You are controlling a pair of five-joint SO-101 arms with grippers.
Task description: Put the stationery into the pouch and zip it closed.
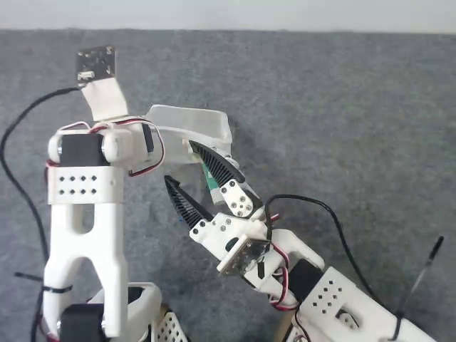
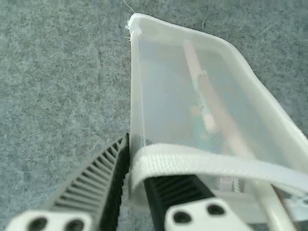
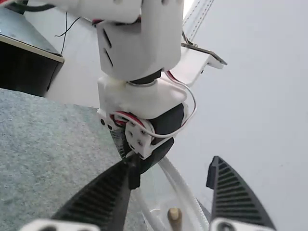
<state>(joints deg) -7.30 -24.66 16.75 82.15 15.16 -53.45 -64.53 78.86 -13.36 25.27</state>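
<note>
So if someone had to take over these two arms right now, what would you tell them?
Left gripper: shut on the rim of the pouch, holding its mouth in place.
Right gripper: open, holding nothing, poised right at the pouch mouth.
Things: a pale wooden pencil lies inside the pouch, seen through the mesh.
Done: at least that item is in.
Left: the mouth looks open, so the zip is not yet pulled closed.
</note>
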